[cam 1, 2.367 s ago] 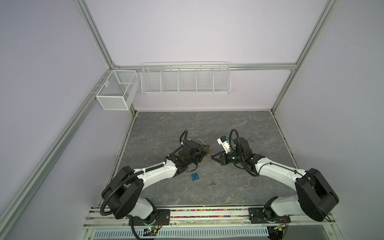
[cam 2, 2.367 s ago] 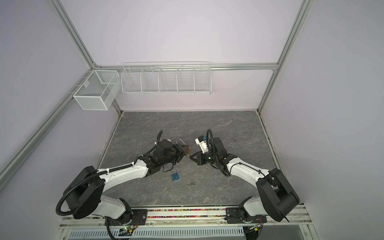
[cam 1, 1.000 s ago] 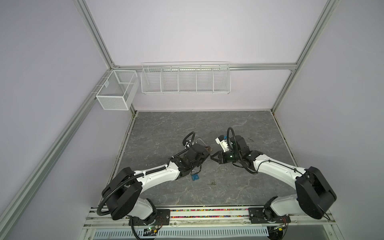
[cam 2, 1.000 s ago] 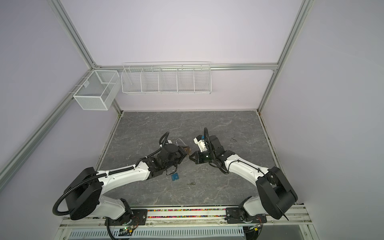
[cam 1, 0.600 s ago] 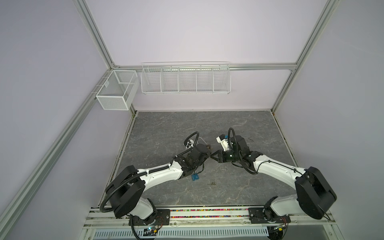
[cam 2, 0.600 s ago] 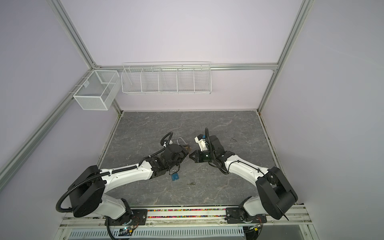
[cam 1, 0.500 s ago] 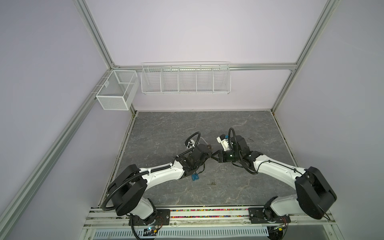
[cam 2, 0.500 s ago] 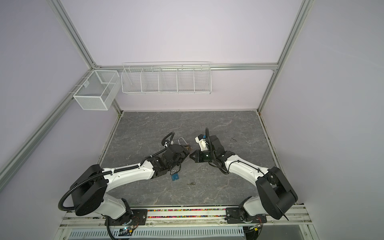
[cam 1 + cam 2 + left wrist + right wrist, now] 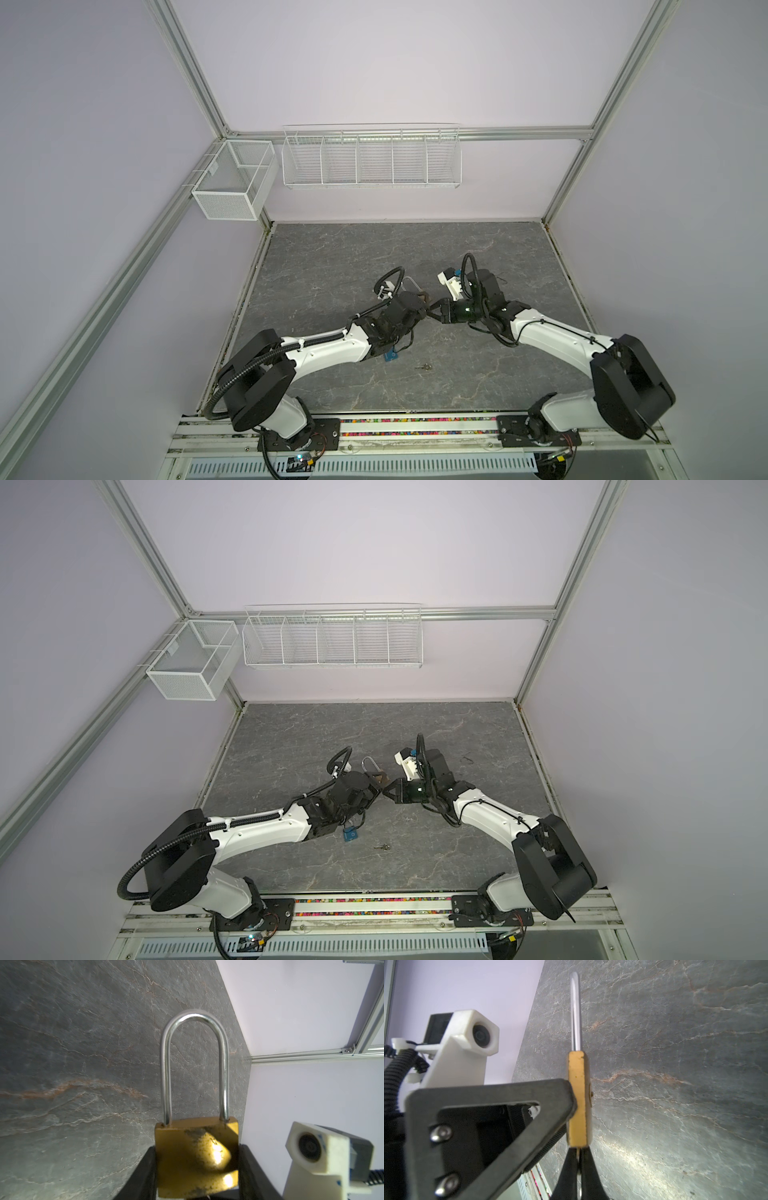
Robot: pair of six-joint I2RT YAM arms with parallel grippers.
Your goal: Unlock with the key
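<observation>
Compared with a couple of seconds back, the gap between the pincers is gone. The left gripper [image 9: 197, 1169] has carried the brass padlock [image 9: 195, 1140] across, clamped by its side edges, held over the middle of the slab [image 9: 374, 249]. Its underside now meets the right gripper [image 9: 578, 1167], which is pinched tight on the key [image 9: 578, 1152]. Only a sliver shows, so I can't tell if it's in the keyhole. Shackle [image 9: 194, 1022] is seated on both legs, and the spare key [image 9: 424, 366] is in the same spot
</observation>
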